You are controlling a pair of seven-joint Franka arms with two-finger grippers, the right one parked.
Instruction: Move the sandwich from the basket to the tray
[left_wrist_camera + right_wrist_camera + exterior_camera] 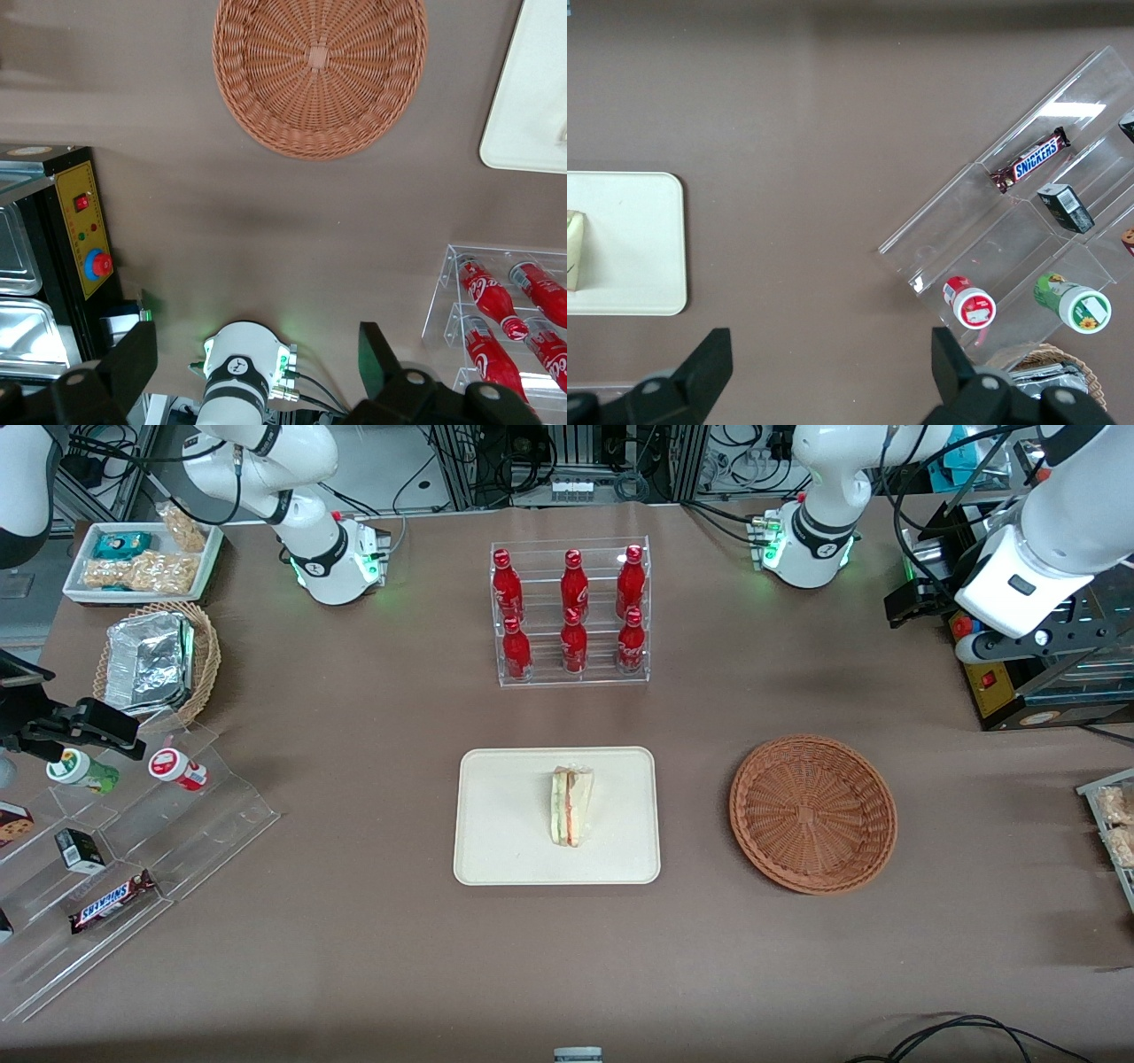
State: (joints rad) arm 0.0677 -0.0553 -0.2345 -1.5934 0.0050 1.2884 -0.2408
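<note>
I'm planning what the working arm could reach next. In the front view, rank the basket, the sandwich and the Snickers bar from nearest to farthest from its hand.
The hand, open, hangs above the table edge at the working arm's end.
1. Basket: nearest, empty, nearer the front camera than the hand.
2. Sandwich: on the tray, mid-table.
3. Snickers bar: farthest, on the clear stand at the parked arm's end.
</note>
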